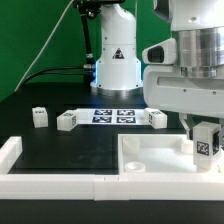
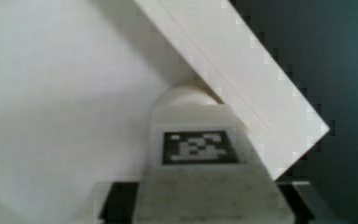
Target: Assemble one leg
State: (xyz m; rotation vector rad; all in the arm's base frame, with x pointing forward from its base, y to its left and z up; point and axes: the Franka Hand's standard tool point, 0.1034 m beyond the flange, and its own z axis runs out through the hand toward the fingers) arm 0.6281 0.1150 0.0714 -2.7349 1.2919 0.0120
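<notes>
Black bench (image 1: 70,145), green backdrop. The tool (image 1: 204,152) grips one leg (image 2: 197,143), tag showing, low over the white top (image 1: 140,152) toward the exterior view's right; I judge it not yet seated. Three more legs (image 1: 66,121) lie loose beyond.

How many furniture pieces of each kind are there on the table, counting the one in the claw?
Legs: 4, three loose and one held leg in the gripper
Tray-like top: 1
Total: 5
</notes>
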